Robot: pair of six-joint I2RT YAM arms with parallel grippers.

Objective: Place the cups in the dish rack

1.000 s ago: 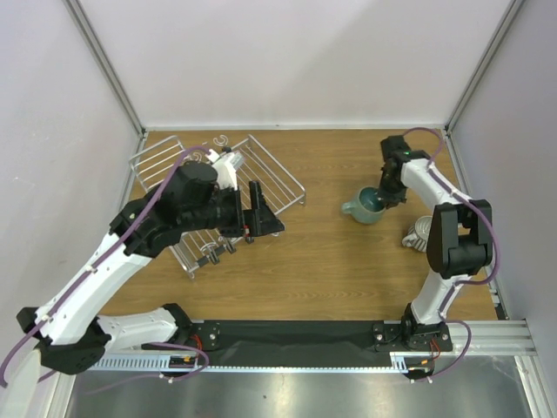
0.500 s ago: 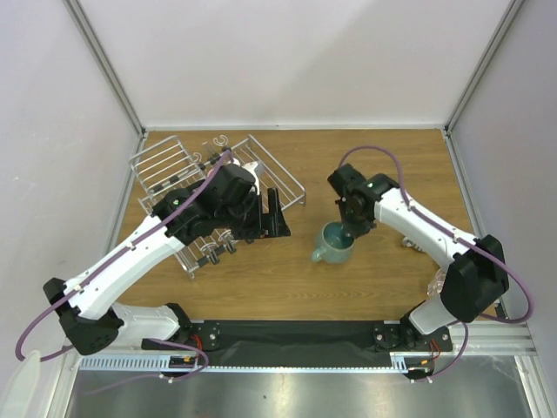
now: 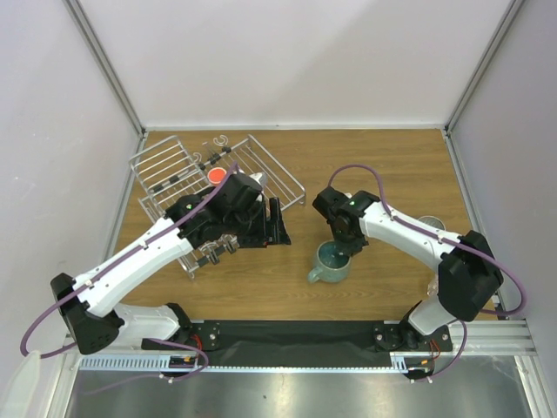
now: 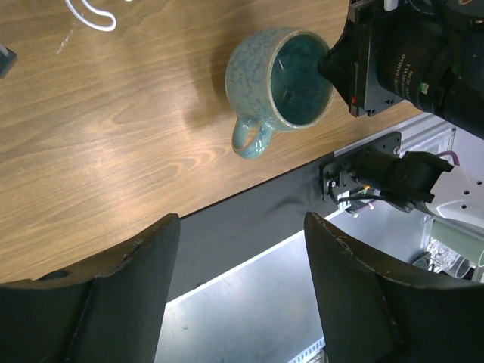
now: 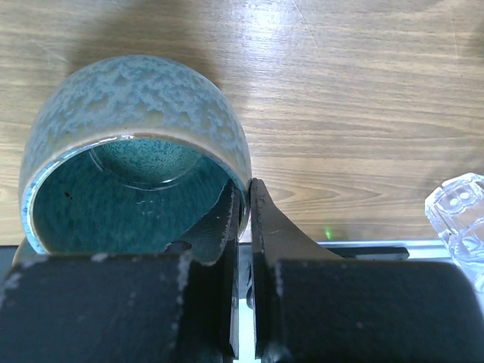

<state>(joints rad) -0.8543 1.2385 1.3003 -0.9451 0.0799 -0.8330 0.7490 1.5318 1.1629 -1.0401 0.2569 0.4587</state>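
Note:
My right gripper is shut on the rim of the dark teal mug, one finger inside and one outside, as the right wrist view shows. The teal mug is upright over the wood, its handle toward the near left. My left gripper is open and empty beside the dish rack, its fingers spread wide. A red mug sits in the rack, partly hidden by the left arm. A clear glass stands to the right.
The wooden table is walled on three sides. A black strip runs along the near edge by the arm bases. A small white wire hook is part of the dish rack.
My right arm has carried the teal mug from the right side toward the table's middle and nearer. My left arm has moved down, uncovering the red mug in the rack.

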